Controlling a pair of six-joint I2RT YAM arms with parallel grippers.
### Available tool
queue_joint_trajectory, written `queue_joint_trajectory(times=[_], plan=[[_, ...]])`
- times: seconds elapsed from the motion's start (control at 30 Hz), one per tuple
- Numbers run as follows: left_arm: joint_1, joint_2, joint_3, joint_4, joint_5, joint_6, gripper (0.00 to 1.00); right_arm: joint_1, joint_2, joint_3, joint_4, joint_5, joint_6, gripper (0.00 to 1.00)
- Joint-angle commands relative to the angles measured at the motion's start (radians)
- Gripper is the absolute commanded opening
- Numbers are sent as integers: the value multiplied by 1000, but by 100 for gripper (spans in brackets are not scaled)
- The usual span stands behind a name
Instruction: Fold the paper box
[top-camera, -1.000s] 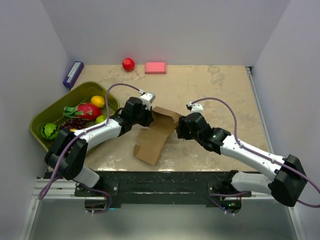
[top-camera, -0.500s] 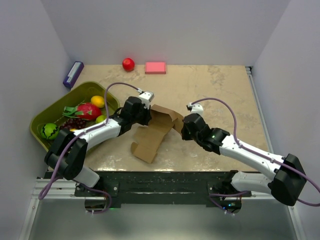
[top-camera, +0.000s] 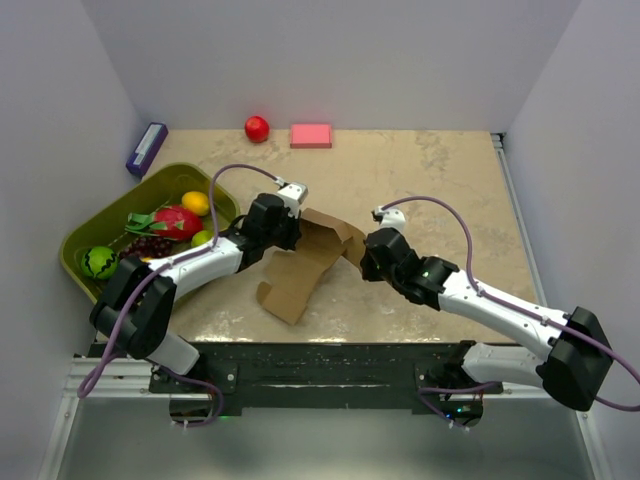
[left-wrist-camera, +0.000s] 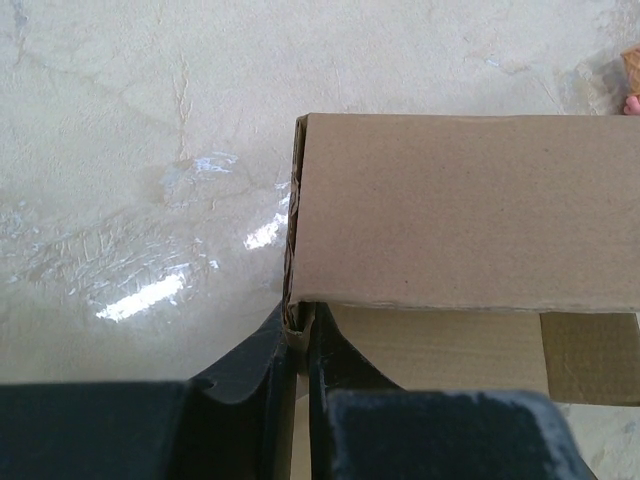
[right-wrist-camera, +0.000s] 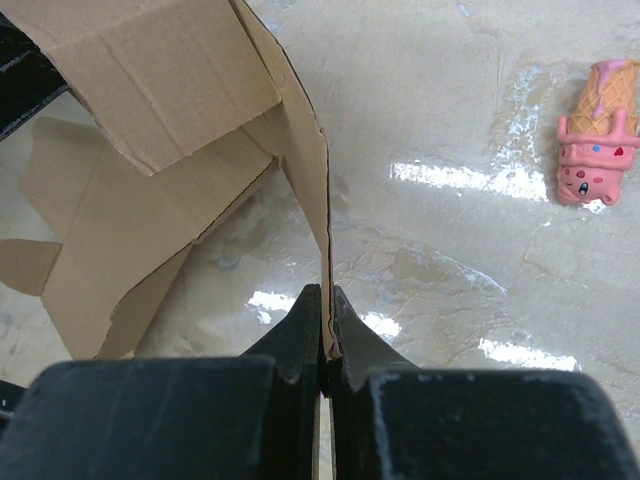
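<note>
The paper box (top-camera: 300, 275) is a brown die-cut cardboard sheet, half lifted off the table between the two arms, its lower flaps resting on the table top. My left gripper (top-camera: 294, 232) is shut on the sheet's upper left edge; in the left wrist view the jaws (left-wrist-camera: 298, 335) pinch a folded cardboard corner below a raised panel (left-wrist-camera: 470, 210). My right gripper (top-camera: 358, 256) is shut on the right flap; the right wrist view shows its jaws (right-wrist-camera: 326, 335) clamped on a thin upright cardboard edge (right-wrist-camera: 305, 170).
A green tray (top-camera: 176, 172) of toy fruit sits at the left. At the back lie a red ball (top-camera: 257, 128), a pink block (top-camera: 311, 135) and a purple box (top-camera: 146, 148). A pink ice-cream toy (right-wrist-camera: 595, 130) lies on the table beyond the right gripper.
The right gripper has shut on the box's right flap. The sheet's lower end has slid slightly left. The left gripper keeps its hold.
</note>
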Motion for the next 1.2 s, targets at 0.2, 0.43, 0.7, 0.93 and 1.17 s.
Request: queue_joint_trajectory(times=[0.2, 0.43, 0.7, 0.93, 1.17], plan=[[6, 7, -28, 94, -22, 33, 0, 6, -14, -33, 112, 80, 7, 0], [6, -36, -40, 126, 124, 24, 34, 6, 57, -116, 330, 228, -85, 0], [6, -195, -72, 50, 222, 26, 70, 6, 109, -166, 516, 198, -240, 0], [89, -315, -39, 28, 334, -42, 80, 6, 89, -208, 532, 152, -346, 1], [135, -193, 124, 55, 376, -77, 80, 6, 28, -182, 387, 190, -242, 60]])
